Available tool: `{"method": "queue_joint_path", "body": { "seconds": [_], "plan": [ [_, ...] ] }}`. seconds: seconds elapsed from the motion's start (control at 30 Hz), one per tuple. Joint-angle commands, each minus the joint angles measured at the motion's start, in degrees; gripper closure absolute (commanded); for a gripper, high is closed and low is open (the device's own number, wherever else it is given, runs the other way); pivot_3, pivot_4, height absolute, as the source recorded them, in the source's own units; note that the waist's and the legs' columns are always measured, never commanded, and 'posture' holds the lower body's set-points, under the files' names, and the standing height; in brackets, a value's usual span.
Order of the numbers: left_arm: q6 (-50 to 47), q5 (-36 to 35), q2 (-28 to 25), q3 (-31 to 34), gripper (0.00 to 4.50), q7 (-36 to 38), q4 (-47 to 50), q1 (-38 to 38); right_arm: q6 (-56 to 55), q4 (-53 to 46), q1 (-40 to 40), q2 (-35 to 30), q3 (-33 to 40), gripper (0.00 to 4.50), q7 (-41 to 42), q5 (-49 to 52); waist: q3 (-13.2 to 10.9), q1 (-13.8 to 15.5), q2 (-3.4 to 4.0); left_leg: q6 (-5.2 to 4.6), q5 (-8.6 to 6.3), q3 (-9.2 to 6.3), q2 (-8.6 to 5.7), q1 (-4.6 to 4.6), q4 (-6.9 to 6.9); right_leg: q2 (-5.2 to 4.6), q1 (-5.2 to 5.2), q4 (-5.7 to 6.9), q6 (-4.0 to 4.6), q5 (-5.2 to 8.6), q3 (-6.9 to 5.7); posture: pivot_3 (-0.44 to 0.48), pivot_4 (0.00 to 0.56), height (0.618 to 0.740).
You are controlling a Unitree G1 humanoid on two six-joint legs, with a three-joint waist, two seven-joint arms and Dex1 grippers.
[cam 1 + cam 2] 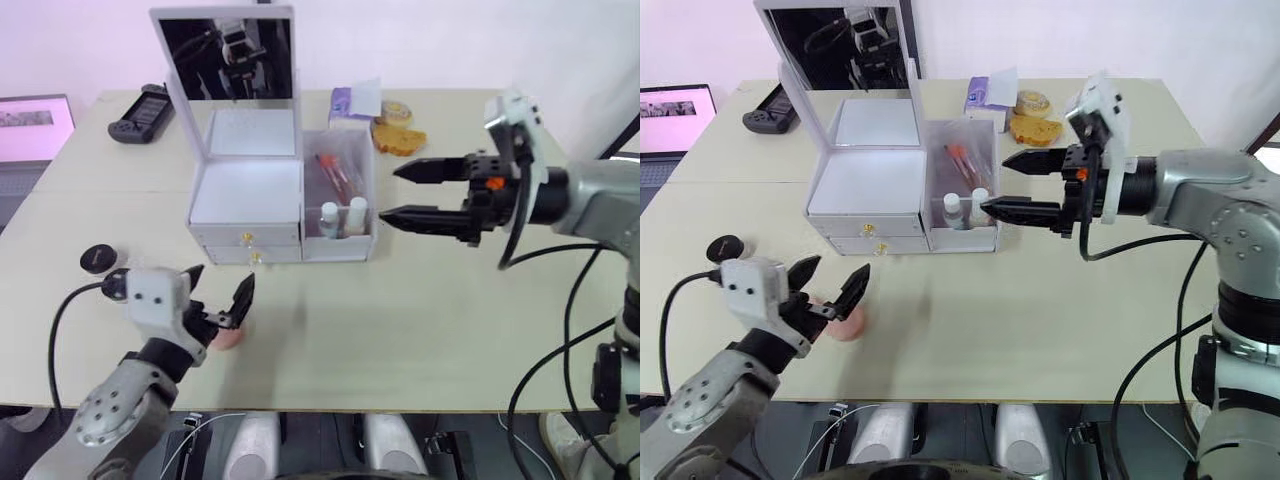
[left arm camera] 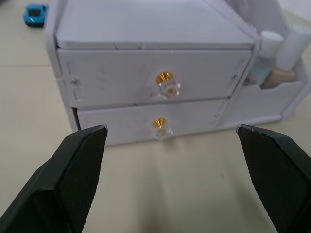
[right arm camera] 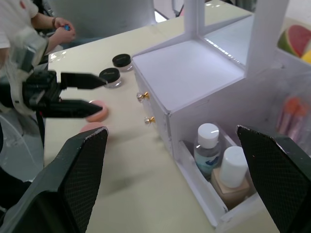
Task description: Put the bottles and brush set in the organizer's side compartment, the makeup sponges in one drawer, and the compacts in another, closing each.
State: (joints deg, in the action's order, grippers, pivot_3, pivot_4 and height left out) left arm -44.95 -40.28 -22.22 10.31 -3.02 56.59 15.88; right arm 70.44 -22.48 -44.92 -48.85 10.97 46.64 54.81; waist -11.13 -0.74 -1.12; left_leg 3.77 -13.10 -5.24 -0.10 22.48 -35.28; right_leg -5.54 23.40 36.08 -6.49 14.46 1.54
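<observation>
The white organizer (image 1: 245, 190) stands mid-table with its mirror lid up. Its two gold-knobbed drawers (image 2: 155, 85) look shut, though the lower one shows a thin dark gap at one end. Two bottles (image 1: 343, 217) and the brush set (image 1: 335, 175) stand in the side compartment (image 1: 340, 245). My right gripper (image 1: 392, 193) hovers open just right of that compartment, holding nothing. Near the front left my left gripper (image 1: 222, 290) is open above pink makeup sponges (image 3: 97, 109), facing the drawers. Black compacts (image 3: 110, 76) lie left of the organizer.
A black game controller (image 1: 140, 113) and a laptop (image 1: 30, 130) lie at the back left. A tissue pack (image 1: 355, 100) and yellow items (image 1: 398, 135) sit behind the organizer. A person (image 3: 29, 19) sits past the table's left side.
</observation>
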Motion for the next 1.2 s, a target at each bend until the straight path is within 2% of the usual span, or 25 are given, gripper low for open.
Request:
{"method": "queue_joint_path", "body": {
  "seconds": [0.03, 0.37, 0.67, 0.77, 0.83, 1.2],
  "plan": [
    [1.29, 3.13, 0.68, -1.97, 0.0, 0.35, -4.01, -2.27, 3.22, -3.53, -0.62, -1.69, 3.17, 0.03, -3.21, 3.87, 0.0, 0.12, 0.0, 0.0, 0.0, -0.01, 0.0, 0.0, -0.01, 0.0, 0.0, 0.0, 0.0, 0.0, -0.01, 0.0, 0.15, 0.74],
    [12.35, 16.17, 5.16, -12.36, 0.0, 3.9, -14.5, -8.7, 4.75, -6.85, 0.5, -3.54, 6.01, 0.03, -9.56, 8.48, 0.0, 0.19, -0.02, 0.0, 0.0, 0.0, 0.0, 0.06, -0.06, 0.0, -0.02, -0.04, 0.0, 0.0, -0.02, 0.0, 0.15, 0.74],
    [16.03, 22.2, 8.17, -14.41, 0.0, 4.61, -15.92, -10.76, 3.22, -6.77, 0.69, -4.97, 5.39, 0.03, -10.88, 10.7, 0.0, 0.12, -0.01, -0.02, -0.01, 0.01, 0.0, 0.06, -0.06, 0.0, -0.02, -0.04, 0.0, 0.0, -0.02, 0.0, 0.15, 0.74],
    [16.71, 23.49, 8.85, -14.49, 0.88, 4.6, -15.84, -10.67, 2.78, -6.38, 0.34, -5.16, 4.87, 0.0, -10.87, 11.01, -0.01, 0.12, -0.01, -0.02, -0.01, 0.01, 0.0, 0.07, -0.06, 0.0, -0.02, -0.06, -0.01, 0.0, -0.02, 0.0, 0.15, 0.74],
    [16.85, 24.31, 9.38, -14.26, 1.86, 4.4, -15.84, -10.59, 2.57, -6.11, 0.15, -5.35, 4.53, 0.0, -10.65, 11.06, -0.01, 0.12, -0.01, -0.02, -0.01, 0.01, 0.0, 0.07, -0.06, 0.0, -0.02, -0.06, -0.01, 0.0, -0.02, 0.0, 0.15, 0.74],
    [18.66, 26.84, 12.1, -13.9, 1.86, 4.56, -16.83, -11.56, 1.02, -5.34, -0.75, -6.58, 2.78, 0.0, -9.69, 10.53, -0.01, 0.14, -0.02, -0.02, -0.01, 0.01, 0.0, 0.08, -0.07, 0.0, -0.02, -0.07, -0.01, 0.0, -0.02, 0.0, 0.15, 0.74]
  ]
}}
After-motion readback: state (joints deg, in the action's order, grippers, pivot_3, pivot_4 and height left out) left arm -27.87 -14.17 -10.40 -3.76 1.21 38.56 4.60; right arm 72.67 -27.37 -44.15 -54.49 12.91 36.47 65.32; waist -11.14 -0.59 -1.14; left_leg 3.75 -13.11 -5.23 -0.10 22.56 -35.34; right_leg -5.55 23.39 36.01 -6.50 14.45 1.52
